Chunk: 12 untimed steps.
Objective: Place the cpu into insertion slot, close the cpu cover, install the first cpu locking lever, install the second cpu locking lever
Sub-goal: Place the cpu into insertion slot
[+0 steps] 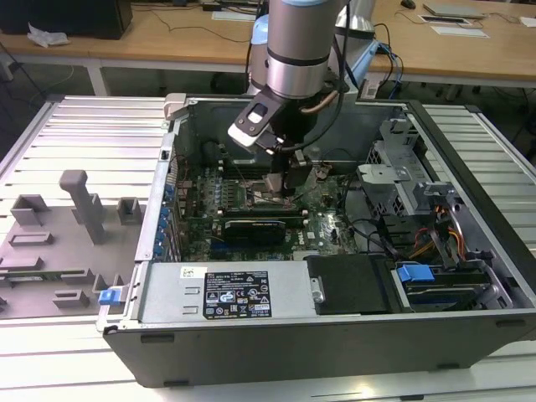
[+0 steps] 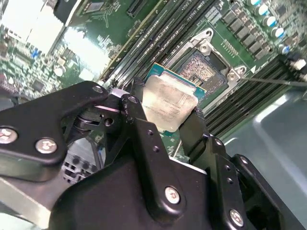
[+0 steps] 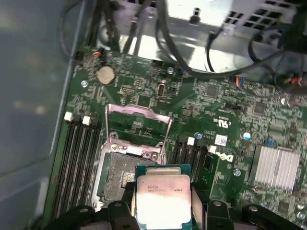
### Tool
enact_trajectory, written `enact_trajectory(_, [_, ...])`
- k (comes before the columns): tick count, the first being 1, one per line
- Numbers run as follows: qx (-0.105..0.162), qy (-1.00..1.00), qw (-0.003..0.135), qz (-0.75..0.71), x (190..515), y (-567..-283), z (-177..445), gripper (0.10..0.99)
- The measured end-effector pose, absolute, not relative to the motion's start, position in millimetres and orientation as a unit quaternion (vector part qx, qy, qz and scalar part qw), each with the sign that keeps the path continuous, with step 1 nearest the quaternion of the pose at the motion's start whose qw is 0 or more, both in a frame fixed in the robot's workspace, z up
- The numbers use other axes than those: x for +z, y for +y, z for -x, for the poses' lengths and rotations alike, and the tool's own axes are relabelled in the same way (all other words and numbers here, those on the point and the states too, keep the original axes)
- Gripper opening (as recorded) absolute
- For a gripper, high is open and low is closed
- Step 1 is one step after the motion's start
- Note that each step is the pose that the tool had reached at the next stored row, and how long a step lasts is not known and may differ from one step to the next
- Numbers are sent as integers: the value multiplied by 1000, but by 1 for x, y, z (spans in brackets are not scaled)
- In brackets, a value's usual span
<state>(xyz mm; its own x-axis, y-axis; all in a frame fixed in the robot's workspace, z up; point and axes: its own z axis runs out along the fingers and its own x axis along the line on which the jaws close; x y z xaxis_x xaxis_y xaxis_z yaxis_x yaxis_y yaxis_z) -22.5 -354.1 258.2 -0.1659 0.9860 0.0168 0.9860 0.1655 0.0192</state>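
Silvery cpu [image 2: 168, 100] clamped in tool [image 2: 165, 112]; arm [image 1: 295, 42] pointing down near insertion slot [image 2: 201, 67].

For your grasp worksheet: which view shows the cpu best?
The second wrist view: the cpu shows most of its pale top, held in the hand. The first wrist view cuts part off; the exterior view gives a pale patch.

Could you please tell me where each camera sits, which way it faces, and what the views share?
Exterior view: off the arm, looking down into the open computer case; arm and claw show.
First wrist view: on the wrist, facing the raised cpu cover and insertion slot; fingertips show.
Second wrist view: on the wrist, another angle; the claw's black links show.
Both wrist views share the cpu, gripped by the claw, near that slot.
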Motion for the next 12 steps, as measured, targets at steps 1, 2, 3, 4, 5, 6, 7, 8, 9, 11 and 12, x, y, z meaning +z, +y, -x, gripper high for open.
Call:
enact_trajectory(1, [-13,-757,0,653,258,-354,22,541])
enact_trajectory(2, [-13,-752,0,659,257,-354,22,541])
enact_trajectory(3, [-13,-740,0,672,256,-354,22,541])
enact_trajectory(4, [-13,-732,0,681,255,-354,22,541])
enact_trajectory(5, [-13,-726,-1,688,255,-354,22,541])
enact_trajectory(6, [-13,-714,-1,700,254,-354,22,541])
enact_trajectory(7, [-13,-707,-1,707,253,-354,22,541])
enact_trajectory(8, [-13,-702,-1,712,252,-354,22,541])
enact_trajectory(9, [-13,-697,-1,717,251,-354,22,541])
enact_trajectory(11, [-12,-693,-2,721,248,-354,23,541])
enact_trajectory(12, [-11,-692,-3,722,247,-353,23,541])
